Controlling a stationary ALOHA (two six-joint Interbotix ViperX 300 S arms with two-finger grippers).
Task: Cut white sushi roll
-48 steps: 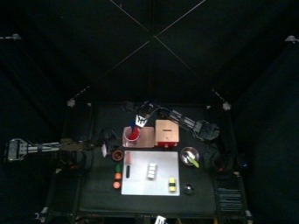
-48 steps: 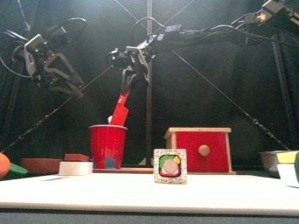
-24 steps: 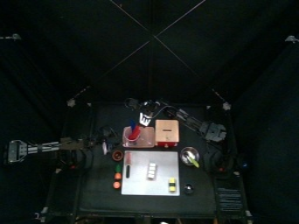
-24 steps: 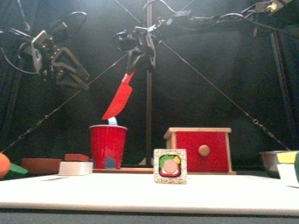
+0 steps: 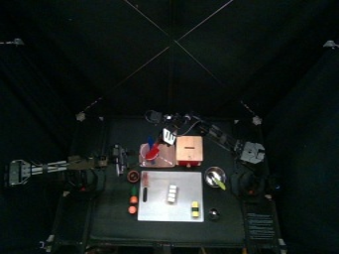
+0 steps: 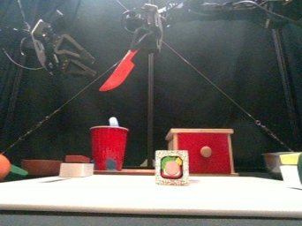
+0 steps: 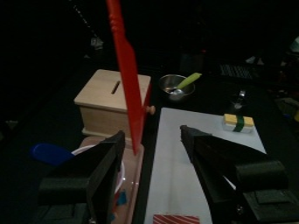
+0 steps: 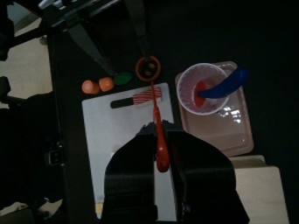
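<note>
The white sushi roll [image 5: 172, 192] lies on the pale cutting board [image 5: 157, 205] at the table's front. High above the table my right gripper [image 6: 147, 35] is shut on the handle of a red toy knife [image 6: 120, 71], whose blade hangs slanting down, clear above the red cup [image 6: 109, 146]. In the right wrist view the knife [image 8: 160, 144] points over the board [image 8: 117, 131]. My left gripper [image 7: 163, 175] is open and holds nothing. It hangs high at the left [image 6: 53, 53], with the knife [image 7: 122, 70] in front of it.
A blue spoon [image 8: 225, 83] stands in the red cup. A wooden box [image 6: 200, 150] is beside the cup, and a metal bowl [image 7: 177, 85] stands right of the board. A yellow-green piece [image 6: 171, 168] and orange pieces [image 8: 100, 85] sit near the board's edges.
The right gripper has lifted the red knife out of the red cup and carried it higher. The left gripper has risen a little and stays open.
</note>
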